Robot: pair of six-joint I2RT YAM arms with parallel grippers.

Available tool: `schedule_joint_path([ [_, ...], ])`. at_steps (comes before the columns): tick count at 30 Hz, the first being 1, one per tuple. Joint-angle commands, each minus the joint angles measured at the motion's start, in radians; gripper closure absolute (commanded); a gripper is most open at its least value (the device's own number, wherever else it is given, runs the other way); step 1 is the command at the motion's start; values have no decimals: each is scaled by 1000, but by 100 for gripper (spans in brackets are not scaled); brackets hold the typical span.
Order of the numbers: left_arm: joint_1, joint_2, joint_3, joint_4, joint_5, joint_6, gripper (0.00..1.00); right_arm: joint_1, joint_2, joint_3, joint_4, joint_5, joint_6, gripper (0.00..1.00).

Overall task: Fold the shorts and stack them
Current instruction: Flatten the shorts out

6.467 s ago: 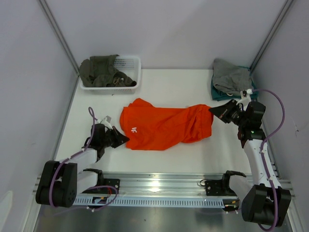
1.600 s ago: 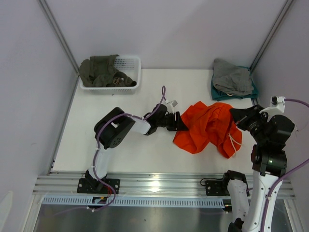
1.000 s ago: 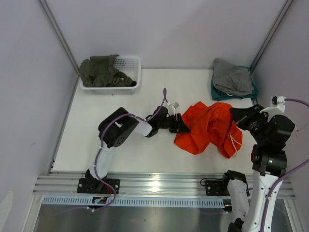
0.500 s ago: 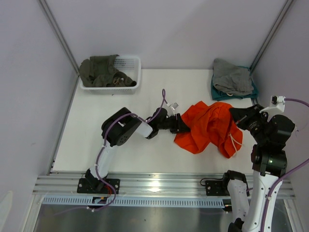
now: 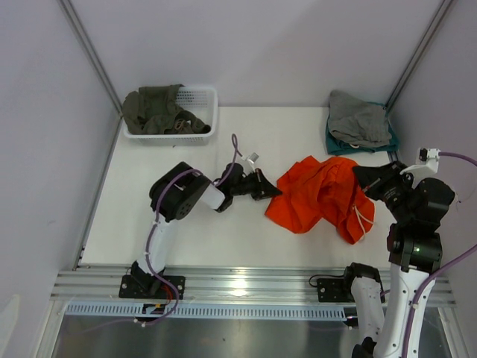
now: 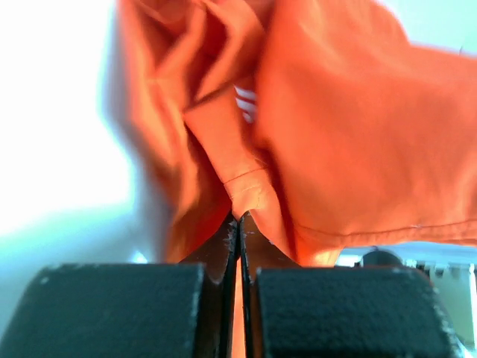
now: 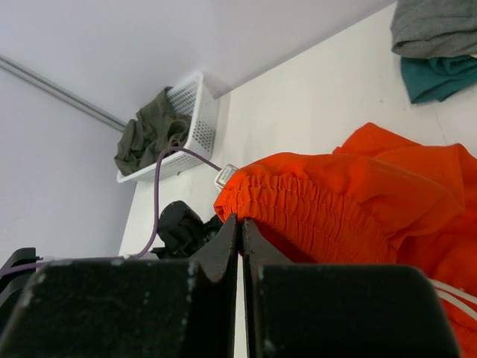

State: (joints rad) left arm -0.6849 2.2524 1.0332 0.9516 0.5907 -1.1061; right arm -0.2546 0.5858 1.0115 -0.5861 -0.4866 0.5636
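The bright orange shorts (image 5: pixel 317 195) lie bunched up right of the table's middle, with the white drawstring (image 5: pixel 361 218) hanging at their right side. My left gripper (image 5: pixel 270 191) is low at their left edge. In the left wrist view it (image 6: pixel 240 218) is shut on a hem corner of the shorts (image 6: pixel 358 134). My right gripper (image 5: pixel 361 176) is raised at their right side. In the right wrist view it (image 7: pixel 240 219) is shut on the gathered waistband of the shorts (image 7: pixel 358 201).
A white basket (image 5: pixel 203 97) with an olive-green garment (image 5: pixel 156 110) stands at the back left. Grey and teal garments (image 5: pixel 358 119) are stacked at the back right. A metal rail (image 5: pixel 238 287) runs along the near edge.
The shorts lay spread flat and are now bunched to the right. In the last half second my left gripper has drawn back to the left with the shorts' left edge. The right arm is still.
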Motion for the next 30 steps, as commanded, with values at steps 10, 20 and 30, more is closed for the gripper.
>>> schedule_joint_path([
  [10,255,-323,-171,139,130,-32,100,38,94,-111,396,-313,157,100],
  [20,543,-660,-335,9,172,32,100,173,343,-24,670,-432,246,100],
  [30,745,-1183,-246,-620,-78,253,100,166,509,62,836,-423,351,100],
])
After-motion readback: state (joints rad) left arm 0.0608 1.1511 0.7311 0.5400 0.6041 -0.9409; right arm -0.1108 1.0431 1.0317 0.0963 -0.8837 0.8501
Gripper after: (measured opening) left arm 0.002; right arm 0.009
